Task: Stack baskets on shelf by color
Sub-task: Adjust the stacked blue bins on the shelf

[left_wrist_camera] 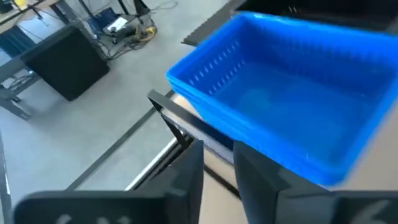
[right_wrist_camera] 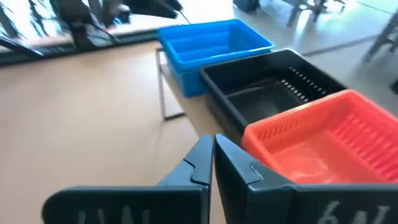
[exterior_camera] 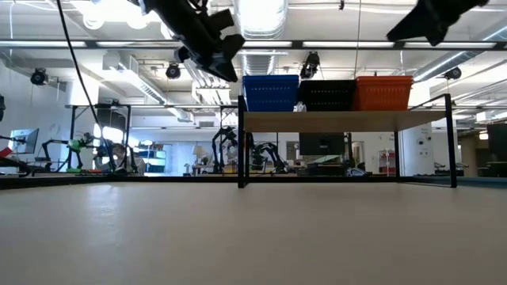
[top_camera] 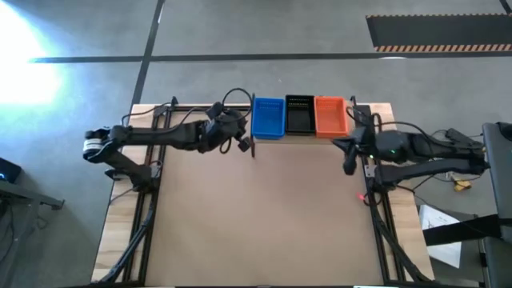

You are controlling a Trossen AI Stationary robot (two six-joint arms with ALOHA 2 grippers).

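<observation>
Three baskets or stacks of baskets stand side by side on the light-wood shelf (exterior_camera: 348, 120) at the table's far edge: blue (top_camera: 268, 118), black (top_camera: 299, 114), orange (top_camera: 330, 116). They rest on the plank by their bases. How many are nested in each I cannot tell. My left gripper (left_wrist_camera: 217, 162) hovers in the air just left of the blue basket (left_wrist_camera: 292, 93), its fingers a narrow gap apart and empty. My right gripper (right_wrist_camera: 213, 149) hangs raised at the near right of the orange basket (right_wrist_camera: 329, 137), shut and empty.
The shelf stands on thin black legs (exterior_camera: 241, 142), with open space beneath the plank. The tan tabletop (top_camera: 264, 216) stretches in front of it toward the near edge. Black arm frames (top_camera: 148, 200) run along the table's left and right sides.
</observation>
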